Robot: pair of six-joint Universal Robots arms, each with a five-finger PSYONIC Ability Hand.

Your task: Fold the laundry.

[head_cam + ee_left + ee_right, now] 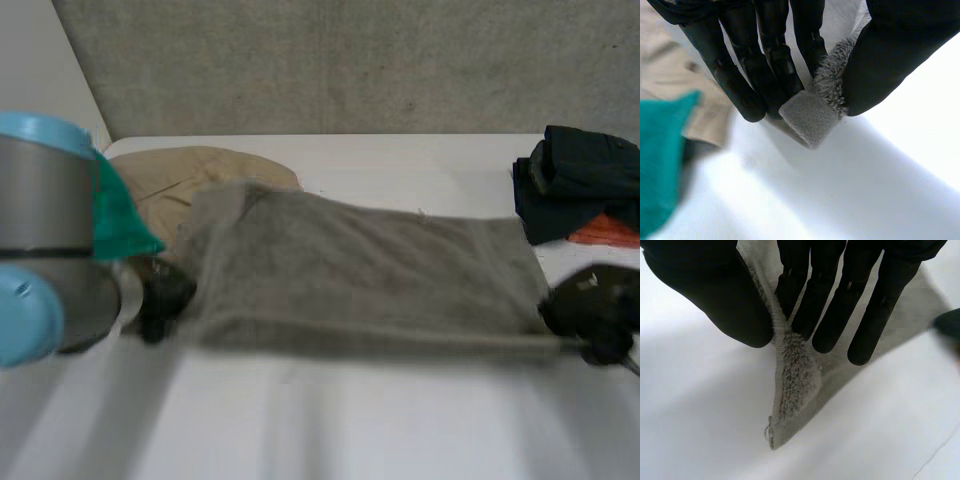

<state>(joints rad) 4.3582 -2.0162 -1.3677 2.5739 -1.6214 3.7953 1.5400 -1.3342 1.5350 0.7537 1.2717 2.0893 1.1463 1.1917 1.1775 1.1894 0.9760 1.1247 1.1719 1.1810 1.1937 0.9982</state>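
Head view: a grey terry towel (360,270) lies spread lengthwise across the white table (350,430), with its near edge stretched between both hands. The left hand (745,75) pinches the near left corner between straight fingers and thumb. The right hand (840,300) pinches the near right corner the same way. A beige garment (190,175) lies behind the towel's left end. Dark folded clothes (575,185) sit at the far right.
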